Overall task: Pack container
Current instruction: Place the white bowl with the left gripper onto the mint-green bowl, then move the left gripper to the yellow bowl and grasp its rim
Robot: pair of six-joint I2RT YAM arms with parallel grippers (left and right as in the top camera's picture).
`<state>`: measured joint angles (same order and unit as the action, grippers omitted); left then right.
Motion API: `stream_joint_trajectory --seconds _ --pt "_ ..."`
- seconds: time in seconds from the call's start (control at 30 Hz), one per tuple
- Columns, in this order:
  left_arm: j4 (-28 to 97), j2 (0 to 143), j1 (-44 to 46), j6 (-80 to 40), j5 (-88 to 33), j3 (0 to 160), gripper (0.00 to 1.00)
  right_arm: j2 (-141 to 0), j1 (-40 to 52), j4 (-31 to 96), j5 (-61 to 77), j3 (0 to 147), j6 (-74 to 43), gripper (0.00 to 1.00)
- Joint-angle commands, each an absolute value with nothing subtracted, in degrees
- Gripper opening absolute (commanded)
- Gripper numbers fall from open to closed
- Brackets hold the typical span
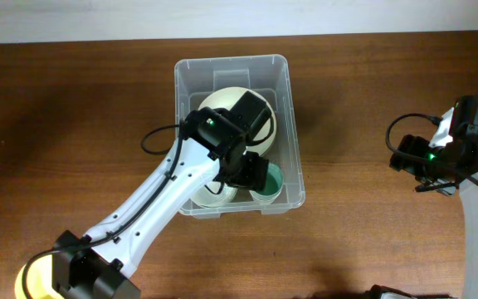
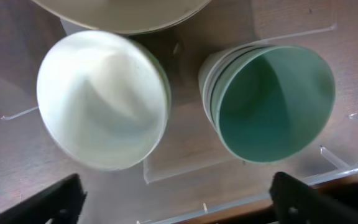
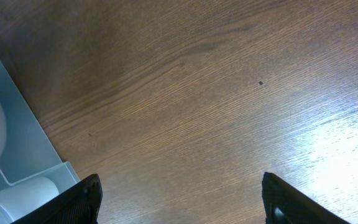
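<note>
The clear plastic container (image 1: 285, 108) stands at the table's middle. Inside it lie a cream plate (image 1: 222, 101), a white bowl (image 2: 101, 102) and a stack of bowls with a green one on top (image 2: 272, 102). My left gripper (image 2: 179, 199) hangs open and empty over the container, above its near wall, with the white bowl and the green bowl stack just ahead of its fingers. My right gripper (image 3: 182, 199) is open and empty over bare wood, to the right of the container, whose corner (image 3: 23, 155) shows at the left edge of the right wrist view.
The brown wooden table (image 1: 372, 241) surrounds the container. A yellow round object (image 1: 33, 278) shows at the bottom left by the left arm's base. The right arm (image 1: 459, 154) sits at the right edge.
</note>
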<state>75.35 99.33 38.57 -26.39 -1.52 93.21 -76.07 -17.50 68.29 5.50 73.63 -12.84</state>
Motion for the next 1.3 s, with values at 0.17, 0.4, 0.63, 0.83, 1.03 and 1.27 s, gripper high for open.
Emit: stream_joint_trajectory --seconds 0.17,0.4,0.63,0.83,1.03,1.27 --pt "75.7 97.0 32.0 -26.7 -0.1 94.5 0.99 -75.7 -17.6 68.5 5.4 73.5 -12.2 0.78" --pt "80.7 83.6 12.1 -31.0 9.5 94.5 1.00 -75.7 -17.6 68.4 5.4 73.5 -12.2 0.78" --pt "85.7 73.2 -13.4 -39.2 10.4 89.9 1.00 -75.7 -17.6 68.1 5.4 73.5 -12.2 0.78" --pt "76.8 71.0 -29.9 -39.2 10.3 69.5 0.99 -75.7 -17.6 68.1 5.4 73.5 -12.2 0.78" --pt "63.0 75.2 -41.4 -39.0 10.4 54.0 0.99 -75.7 -17.6 68.1 5.4 73.5 -12.2 0.78" --pt "56.1 88.3 -44.1 -37.7 10.4 51.7 0.99 -75.7 -17.6 68.1 5.4 73.5 -12.2 0.78"
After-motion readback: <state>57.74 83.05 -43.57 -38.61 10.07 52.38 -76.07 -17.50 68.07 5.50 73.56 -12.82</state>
